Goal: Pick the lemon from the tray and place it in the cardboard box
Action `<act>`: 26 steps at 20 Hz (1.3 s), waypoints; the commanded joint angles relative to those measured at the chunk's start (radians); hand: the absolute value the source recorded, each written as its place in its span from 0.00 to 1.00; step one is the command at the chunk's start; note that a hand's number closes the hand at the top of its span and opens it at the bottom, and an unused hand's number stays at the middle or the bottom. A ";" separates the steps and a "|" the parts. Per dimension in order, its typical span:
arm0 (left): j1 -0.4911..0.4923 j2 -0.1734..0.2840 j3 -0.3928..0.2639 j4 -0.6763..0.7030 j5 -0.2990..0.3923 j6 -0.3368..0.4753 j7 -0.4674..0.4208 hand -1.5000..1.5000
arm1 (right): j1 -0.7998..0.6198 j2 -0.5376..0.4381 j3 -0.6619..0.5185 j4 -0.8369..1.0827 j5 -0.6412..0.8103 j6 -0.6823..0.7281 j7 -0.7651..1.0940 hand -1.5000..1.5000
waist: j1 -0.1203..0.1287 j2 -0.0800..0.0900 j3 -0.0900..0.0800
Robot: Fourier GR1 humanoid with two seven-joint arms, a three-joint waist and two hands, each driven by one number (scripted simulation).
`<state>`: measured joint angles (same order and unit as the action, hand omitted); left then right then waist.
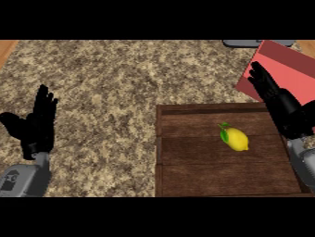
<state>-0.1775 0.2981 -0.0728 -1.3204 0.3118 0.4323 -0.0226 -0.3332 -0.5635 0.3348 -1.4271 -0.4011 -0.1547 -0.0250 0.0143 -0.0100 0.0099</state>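
The lemon point(236, 138) lies on the dark wooden tray point(187, 176), right of its middle — untouched. The right hand point(286, 111) hangs over the tray's far right corner, fingers straight, holding nothing, beside the red box point(304, 69); the left hand point(35, 122) rests open at the left, fingers up.

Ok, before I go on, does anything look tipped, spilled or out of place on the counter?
Nothing stands out. The lemon lies whole on the wooden tray, untouched. The red box sits beyond the tray's far right corner, partly cut off by the view. The right hand is open beside the lemon, and the left hand rests open at left.
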 commanded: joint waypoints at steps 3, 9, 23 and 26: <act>0.030 -0.002 -0.024 0.024 -0.054 -0.009 -0.023 0.50 | -0.003 -0.058 -0.038 -0.112 0.053 0.101 -0.108 1.00 | -0.020 0.008 -0.010; 0.090 0.045 -0.065 0.038 -0.061 -0.088 0.010 0.50 | 0.085 -0.152 -0.023 -0.051 0.386 -0.111 -0.242 1.00 | -0.029 0.010 -0.009; 0.102 0.002 -0.078 -0.011 -0.119 -0.070 0.020 0.50 | 0.239 -0.417 -0.120 -0.350 0.506 0.046 -0.052 0.00 | -0.024 0.004 -0.012; 0.105 -0.027 -0.076 0.023 -0.125 -0.070 -0.004 0.50 | 0.238 -0.462 -0.130 -0.396 0.505 0.131 0.034 0.00 | -0.021 0.007 -0.012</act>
<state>-0.0846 0.2969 -0.1439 -1.3124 0.1975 0.3628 -0.0022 -0.0869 -0.9676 0.2058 -1.7310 0.0907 -0.1050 -0.1441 -0.0108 -0.0041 -0.0013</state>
